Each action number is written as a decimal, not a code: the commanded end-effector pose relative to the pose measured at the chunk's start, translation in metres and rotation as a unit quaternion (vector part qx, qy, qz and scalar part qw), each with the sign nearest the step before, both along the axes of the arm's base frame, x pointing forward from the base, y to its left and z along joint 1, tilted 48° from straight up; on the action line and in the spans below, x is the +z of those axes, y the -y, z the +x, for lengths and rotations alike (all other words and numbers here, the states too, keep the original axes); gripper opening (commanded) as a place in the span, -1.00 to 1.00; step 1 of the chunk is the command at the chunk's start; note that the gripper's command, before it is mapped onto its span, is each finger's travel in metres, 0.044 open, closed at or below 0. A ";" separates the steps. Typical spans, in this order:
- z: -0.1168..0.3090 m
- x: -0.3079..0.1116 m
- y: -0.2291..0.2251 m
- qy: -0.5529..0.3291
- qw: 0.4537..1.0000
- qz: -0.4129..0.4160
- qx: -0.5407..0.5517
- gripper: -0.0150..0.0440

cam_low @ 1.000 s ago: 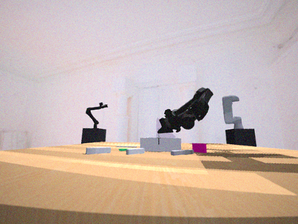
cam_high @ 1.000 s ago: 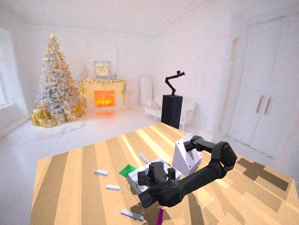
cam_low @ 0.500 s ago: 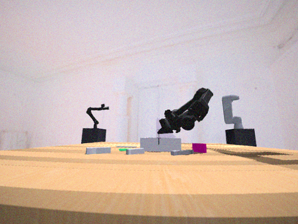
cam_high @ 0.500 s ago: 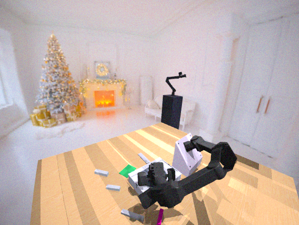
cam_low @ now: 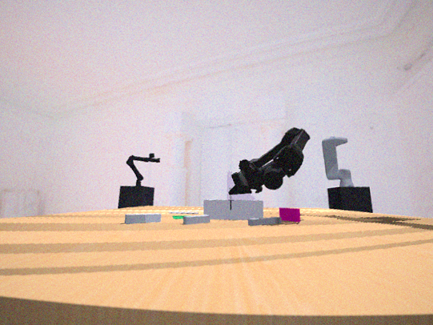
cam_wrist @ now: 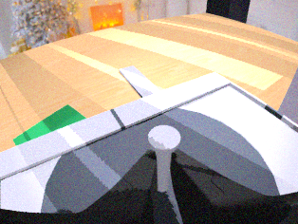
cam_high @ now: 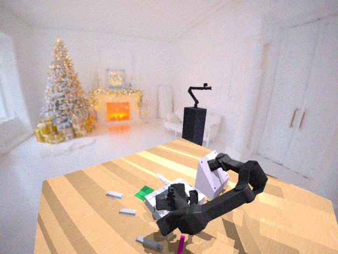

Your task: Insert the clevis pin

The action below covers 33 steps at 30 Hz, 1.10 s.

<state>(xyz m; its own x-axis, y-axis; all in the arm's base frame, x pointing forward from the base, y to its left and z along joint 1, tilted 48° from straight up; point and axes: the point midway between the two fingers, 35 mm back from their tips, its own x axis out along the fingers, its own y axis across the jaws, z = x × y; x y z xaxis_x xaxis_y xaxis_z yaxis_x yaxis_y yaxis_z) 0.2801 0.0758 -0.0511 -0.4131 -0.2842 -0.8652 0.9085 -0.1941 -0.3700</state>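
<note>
The steel tray (cam_high: 153, 209) (cam_low: 218, 211) (cam_wrist: 95, 127) stands on the table below my gripper. The wide grey disc (cam_wrist: 232, 147) lies flat inside its rim in the wrist view, partly hidden by the fingers. My gripper (cam_low: 240, 193) (cam_wrist: 161, 157) is shut on the clevis pin (cam_wrist: 164, 138). The pin's round head shows above the fingertips and its shank runs down between them, over the disc. The pin's lower end, the disc's hole and the tray's pin hole are hidden, so whether the pin is in them cannot be told.
A pale slanted block (cam_high: 204, 178) stands behind the tray. A flat light bar (cam_high: 162, 177) (cam_wrist: 135, 80) and a green patch (cam_high: 144, 192) (cam_wrist: 52, 124) lie beside it. Several grey bars (cam_high: 127, 211) (cam_low: 142, 217) and a magenta block (cam_high: 181, 244) (cam_low: 290, 214) are nearer the front.
</note>
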 end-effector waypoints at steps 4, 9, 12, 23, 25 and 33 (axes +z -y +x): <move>-0.001 -0.003 -0.003 0.000 1.000 0.001 -0.003 -0.49; 0.000 -0.002 -0.002 0.000 1.000 0.000 0.001 -0.49; 0.000 -0.002 -0.002 0.000 1.000 0.000 0.001 -0.49; 0.000 -0.002 -0.002 0.000 1.000 0.000 0.001 -0.22; 0.000 -0.002 -0.002 0.000 1.000 0.000 0.001 -0.05; 0.001 0.004 0.005 0.000 1.000 0.000 -0.002 0.05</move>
